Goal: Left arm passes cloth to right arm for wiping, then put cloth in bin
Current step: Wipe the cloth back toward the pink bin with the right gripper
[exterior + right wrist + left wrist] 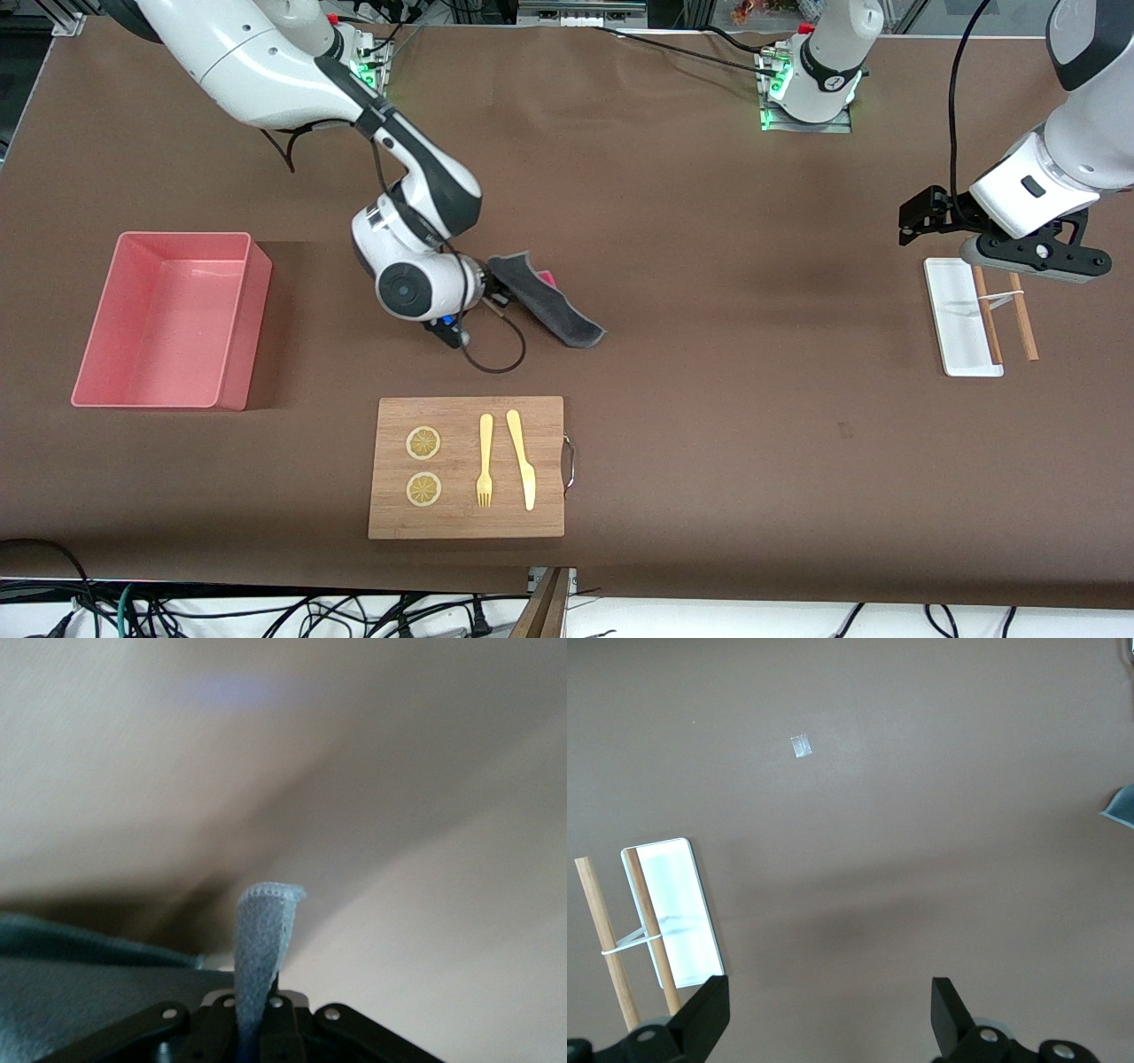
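A brown mat covers the long table (673, 221), cables trailing off its near edge. Toward the right arm's end sits the bin (232, 330), empty, placed within that arm's reach, I'd guess. Next along, the right gripper (490, 294) is a little above the mat with its fingers pinched on the cloth (547, 306); a fold of fabric stands up between them in its wrist view, and the rest hangs dark face up with a sliver of pink showing. That raised hold suits carrying. Nearer the front camera lies the wooden board (467, 514) with lemon slices, a fork and a knife. At the left arm's end, the left gripper (828, 1014) waits, fingers spread wide and empty, over the white tray (952, 337) and chopsticks (1023, 323).
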Action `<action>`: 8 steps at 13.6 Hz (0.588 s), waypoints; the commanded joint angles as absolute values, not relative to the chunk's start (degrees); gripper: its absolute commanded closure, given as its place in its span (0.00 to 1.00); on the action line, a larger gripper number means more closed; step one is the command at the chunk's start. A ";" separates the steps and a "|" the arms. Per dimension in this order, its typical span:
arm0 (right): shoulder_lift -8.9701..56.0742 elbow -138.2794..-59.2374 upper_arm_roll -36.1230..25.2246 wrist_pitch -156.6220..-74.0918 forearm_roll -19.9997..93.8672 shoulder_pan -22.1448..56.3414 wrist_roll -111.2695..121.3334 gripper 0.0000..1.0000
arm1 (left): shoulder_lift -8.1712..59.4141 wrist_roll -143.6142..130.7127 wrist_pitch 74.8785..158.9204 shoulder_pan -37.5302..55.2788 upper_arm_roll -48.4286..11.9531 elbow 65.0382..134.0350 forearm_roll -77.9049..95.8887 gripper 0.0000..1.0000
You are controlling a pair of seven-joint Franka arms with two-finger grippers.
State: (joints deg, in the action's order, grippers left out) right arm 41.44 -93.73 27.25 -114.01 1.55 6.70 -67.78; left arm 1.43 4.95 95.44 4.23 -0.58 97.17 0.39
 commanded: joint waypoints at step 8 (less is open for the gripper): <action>35.51 -93.60 11.53 -99.41 2.20 3.34 -35.90 1.00 | 2.64 5.54 95.19 3.78 -0.53 95.54 1.05 0.00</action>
State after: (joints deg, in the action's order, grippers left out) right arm 37.59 -93.09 13.69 -101.71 1.56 3.62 -41.40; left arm 1.89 4.95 95.44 4.10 -0.55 97.11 0.39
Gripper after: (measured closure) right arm 0.982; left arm 0.000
